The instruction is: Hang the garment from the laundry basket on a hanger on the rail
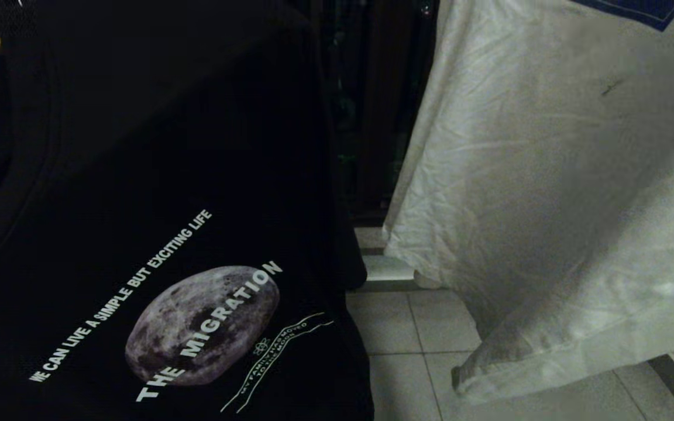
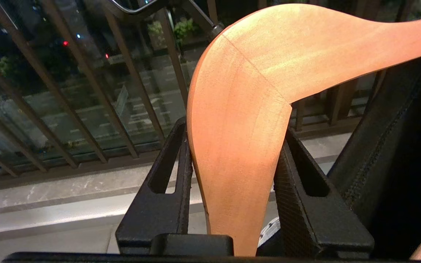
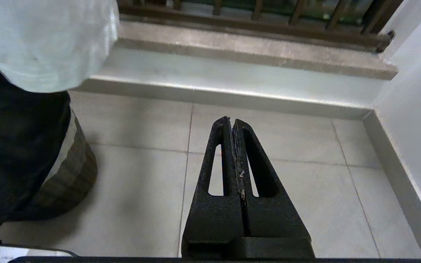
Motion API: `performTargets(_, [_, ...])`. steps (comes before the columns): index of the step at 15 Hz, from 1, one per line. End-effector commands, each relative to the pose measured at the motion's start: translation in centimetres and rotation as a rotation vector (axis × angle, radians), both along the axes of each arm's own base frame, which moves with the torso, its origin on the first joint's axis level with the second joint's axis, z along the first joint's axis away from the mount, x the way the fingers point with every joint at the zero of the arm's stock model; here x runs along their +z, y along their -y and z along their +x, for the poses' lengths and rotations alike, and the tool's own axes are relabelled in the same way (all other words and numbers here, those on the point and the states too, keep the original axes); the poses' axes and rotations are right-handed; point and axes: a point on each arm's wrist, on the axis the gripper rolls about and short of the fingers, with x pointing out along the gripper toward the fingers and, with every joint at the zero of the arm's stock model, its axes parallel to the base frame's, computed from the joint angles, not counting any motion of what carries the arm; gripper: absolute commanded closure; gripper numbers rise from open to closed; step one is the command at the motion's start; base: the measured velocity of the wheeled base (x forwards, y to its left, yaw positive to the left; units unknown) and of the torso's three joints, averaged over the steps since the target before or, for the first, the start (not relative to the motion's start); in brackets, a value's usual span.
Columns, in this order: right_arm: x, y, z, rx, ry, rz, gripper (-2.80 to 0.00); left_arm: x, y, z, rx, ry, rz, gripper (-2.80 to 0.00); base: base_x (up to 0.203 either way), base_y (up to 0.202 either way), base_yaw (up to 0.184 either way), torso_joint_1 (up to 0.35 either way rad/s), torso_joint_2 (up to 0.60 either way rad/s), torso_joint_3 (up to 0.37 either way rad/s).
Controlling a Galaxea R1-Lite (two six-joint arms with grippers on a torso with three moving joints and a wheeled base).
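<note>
A black T-shirt [image 1: 155, 193] with a moon print fills the left of the head view, its collar seam running down the left side. My left gripper [image 2: 234, 128] is shut on one arm of a wooden hanger [image 2: 254, 84]. The hanger's other arm reaches over black fabric [image 2: 397, 153], and its dark metal hook [image 2: 210, 27] rises behind it. I cannot make out the rail. A round pale basket [image 3: 69, 168] stands on the floor, half hidden by dark cloth. My right gripper [image 3: 231, 119] hangs shut and empty over the tiles. Neither gripper shows in the head view.
A white garment [image 1: 553, 193] hangs right of the black shirt, with a narrow gap between them. Behind runs a raised stone sill [image 3: 254, 54] with dark railing bars [image 2: 86, 91]. A white wall [image 3: 415, 109] closes the corner by my right gripper.
</note>
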Motion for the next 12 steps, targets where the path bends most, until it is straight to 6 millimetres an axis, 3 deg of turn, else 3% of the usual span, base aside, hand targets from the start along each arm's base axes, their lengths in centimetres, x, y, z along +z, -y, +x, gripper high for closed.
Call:
performTargets(1, [0.01, 0.00, 0.01, 0.001, -0.001, -0.001, 0.00, -0.10, -0.04, -0.09, 0.003, 0.000, 0.000, 0.00, 0.000, 0.000, 0.000, 0.002, 0.00, 0.198])
performTargets(8, [0.02, 0.00, 0.02, 0.000, 0.002, 0.002, 0.00, -0.36, -0.13, -0.34, 0.003, 0.000, 0.000, 0.00, 0.000, 0.000, 0.000, 0.004, 0.00, 0.201])
performTargets(12, [0.03, 0.00, 0.02, 0.000, 0.003, 0.007, 0.00, -0.63, -0.29, -0.78, 0.002, 0.006, 0.003, 0.00, 0.000, 0.000, 0.000, 0.001, 0.00, 0.073])
